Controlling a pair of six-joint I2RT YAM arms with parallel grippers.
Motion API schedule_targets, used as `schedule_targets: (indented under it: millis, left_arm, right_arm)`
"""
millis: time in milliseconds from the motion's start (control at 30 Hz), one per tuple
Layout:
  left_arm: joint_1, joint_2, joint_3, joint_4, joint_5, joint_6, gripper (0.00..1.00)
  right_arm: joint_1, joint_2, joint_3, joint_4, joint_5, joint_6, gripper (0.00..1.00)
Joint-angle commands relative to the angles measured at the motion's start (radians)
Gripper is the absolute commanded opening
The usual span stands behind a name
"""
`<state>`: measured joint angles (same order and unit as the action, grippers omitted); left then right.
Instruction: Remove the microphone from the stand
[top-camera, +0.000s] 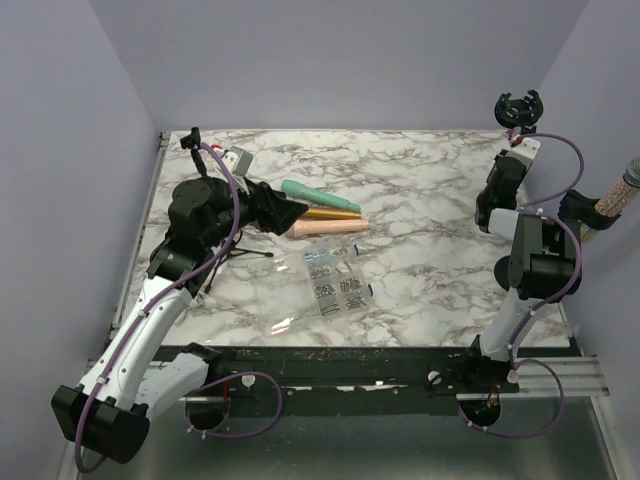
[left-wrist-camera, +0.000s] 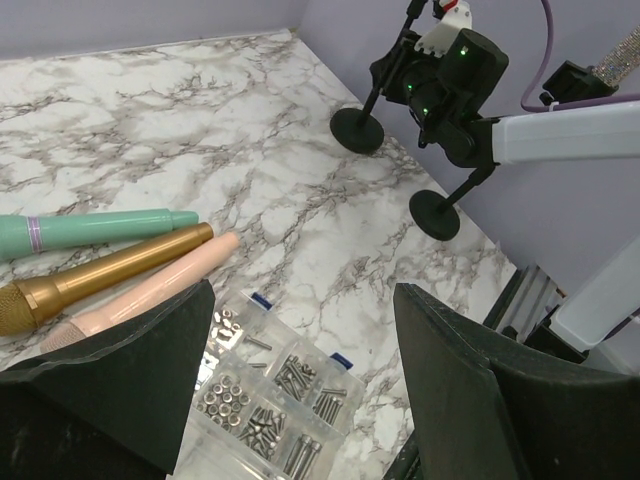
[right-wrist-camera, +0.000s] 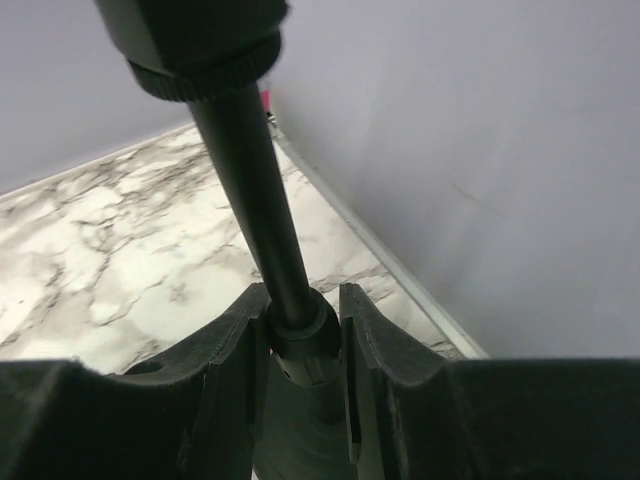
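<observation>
My right gripper (right-wrist-camera: 300, 322) is clamped on the black stand pole (right-wrist-camera: 250, 190) at the far right corner of the table (top-camera: 420, 170); the wall (right-wrist-camera: 470, 150) runs just beside it along the table's right edge, so there is little room on that side. The glitter microphone (top-camera: 622, 195) sits tilted in a black clip (top-camera: 578, 208) out past that right edge, near my right arm and touched by neither gripper. My left gripper (left-wrist-camera: 300, 300) is spread wide and holds nothing, hanging over the left part of the table; bare marble lies open through the middle. The teal microphone (left-wrist-camera: 95, 230), gold microphone (left-wrist-camera: 110, 275) and pink microphone (left-wrist-camera: 160, 290) lie side by side near my left finger. Below my fingers is a clear compartment box (top-camera: 338, 272); its cells hold screws (left-wrist-camera: 295, 378) and nuts (left-wrist-camera: 225, 395).
</observation>
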<state>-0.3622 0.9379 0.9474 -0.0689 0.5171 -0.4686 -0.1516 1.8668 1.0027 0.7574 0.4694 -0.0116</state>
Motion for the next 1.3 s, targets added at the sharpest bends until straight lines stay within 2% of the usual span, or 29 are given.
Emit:
schedule_targets:
  millis: [0, 133, 333, 733, 1100, 1267]
  left_arm:
    - [-0.004, 0.006, -0.013, 0.012, 0.005, 0.011, 0.75]
    - [-0.004, 0.010, -0.012, 0.012, 0.006, 0.012, 0.75]
    - [-0.004, 0.013, -0.012, 0.015, 0.011, 0.006, 0.75]
    - [-0.004, 0.027, -0.012, 0.006, -0.001, 0.018, 0.75]
    - [-0.004, 0.030, -0.012, 0.007, 0.001, 0.018, 0.75]
    - [-0.004, 0.033, -0.010, 0.007, 0.004, 0.017, 0.75]
  right_arm:
    - [0.017, 0.006, -0.049, 0.010, -0.086, 0.068, 0.04]
    - [0.024, -0.019, -0.078, 0.059, -0.228, 0.094, 0.04]
    - [0.057, 0.020, 0.001, 0.039, -0.463, 0.204, 0.02]
    - [0.300, 0.083, 0.036, 0.138, -0.421, 0.213, 0.03]
    - [0.375, 0.140, 0.077, 0.148, -0.429, 0.190, 0.04]
    - [0.401, 0.105, 0.036, 0.117, -0.462, 0.099, 0.08]
